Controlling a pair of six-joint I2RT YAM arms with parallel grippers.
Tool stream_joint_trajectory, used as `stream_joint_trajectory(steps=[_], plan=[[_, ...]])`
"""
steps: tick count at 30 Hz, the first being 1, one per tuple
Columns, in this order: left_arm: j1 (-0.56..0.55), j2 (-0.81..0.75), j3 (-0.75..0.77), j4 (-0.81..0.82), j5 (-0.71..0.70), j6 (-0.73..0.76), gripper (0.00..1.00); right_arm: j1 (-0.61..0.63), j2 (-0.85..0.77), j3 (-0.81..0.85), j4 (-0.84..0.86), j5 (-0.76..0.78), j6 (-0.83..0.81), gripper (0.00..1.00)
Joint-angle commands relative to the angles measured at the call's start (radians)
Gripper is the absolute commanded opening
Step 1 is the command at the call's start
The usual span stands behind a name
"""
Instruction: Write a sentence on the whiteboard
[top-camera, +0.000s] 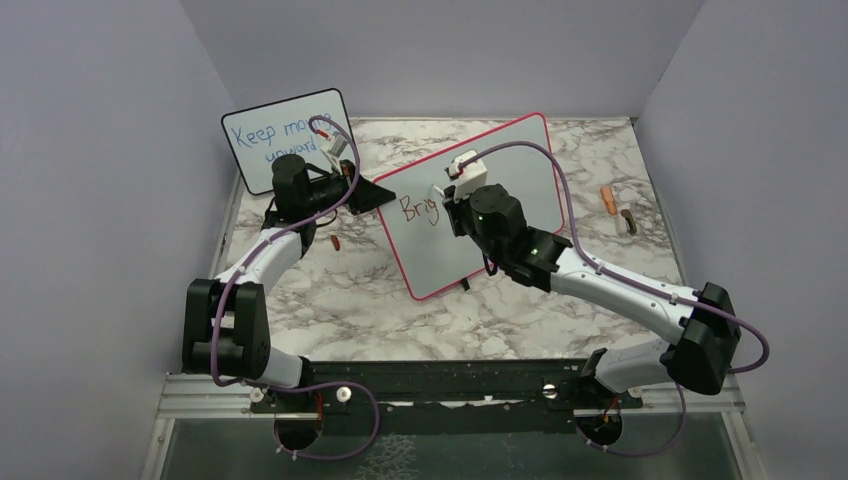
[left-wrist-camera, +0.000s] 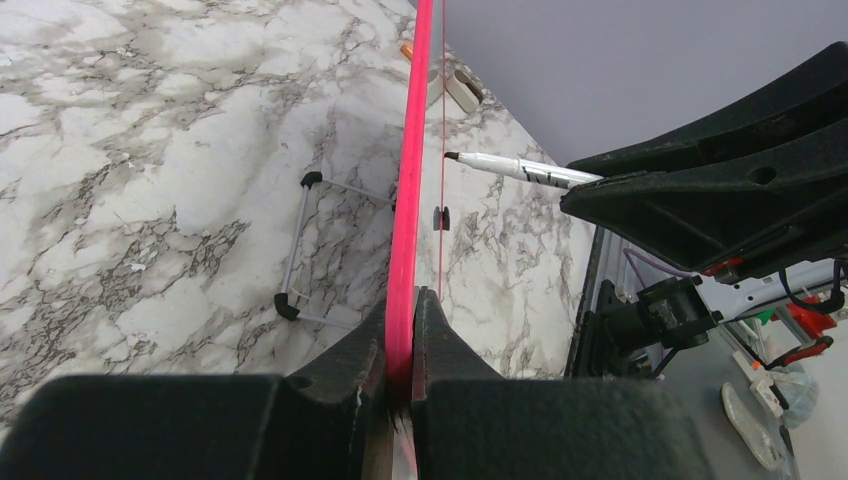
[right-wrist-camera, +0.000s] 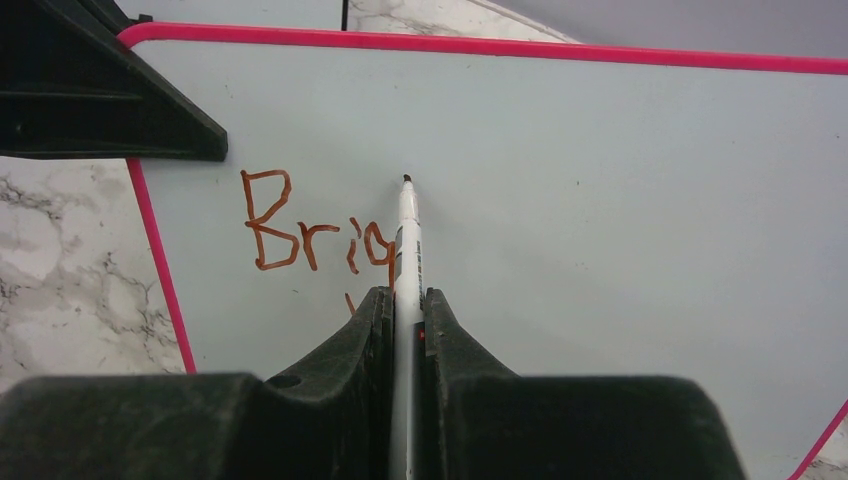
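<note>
One white, grey-veined marble tabletop (top-camera: 380, 310) carries the scene, with two white-and-black arms bolted at its near edge. The left arm (top-camera: 265, 262) reaches to the left edge of the large rectangular whiteboard with a thin red-pink frame (top-camera: 510, 185). The board stands tilted near the centre of the tabletop, its face turned towards the right arm (top-camera: 620, 285). The left jaws are clenched on that pink frame, one finger on each side of the board's edge. A grey wire stand with black feet (left-wrist-camera: 300, 240) sits behind the board. A smaller black-framed whiteboard with blue handwriting (top-camera: 260, 150) stands at the far left, partly hidden by the left arm. The right jaws are clamped on a slim white marker with a dark tip (right-wrist-camera: 407, 225). Its tip lies at the board face, just above and right of the last letter; contact cannot be judged. The reddish-brown handwritten sentence (right-wrist-camera: 315, 235) reads "Brig" on the board's left part. A small orange object (top-camera: 607, 199) and a small dark object (top-camera: 627, 221) lie near the right wall.
</note>
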Motion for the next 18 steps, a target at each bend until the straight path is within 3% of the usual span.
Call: stream_joint_trajectory(steps=[1, 18], plan=[[-0.015, 0.042, -0.013, -0.081, -0.022, 0.077, 0.00, -0.005, 0.014, 0.013, 0.021, 0.005, -0.012, 0.01], [-0.015, 0.043, -0.011, -0.082, -0.021, 0.077, 0.00, -0.007, 0.042, 0.013, 0.030, 0.043, -0.012, 0.01]])
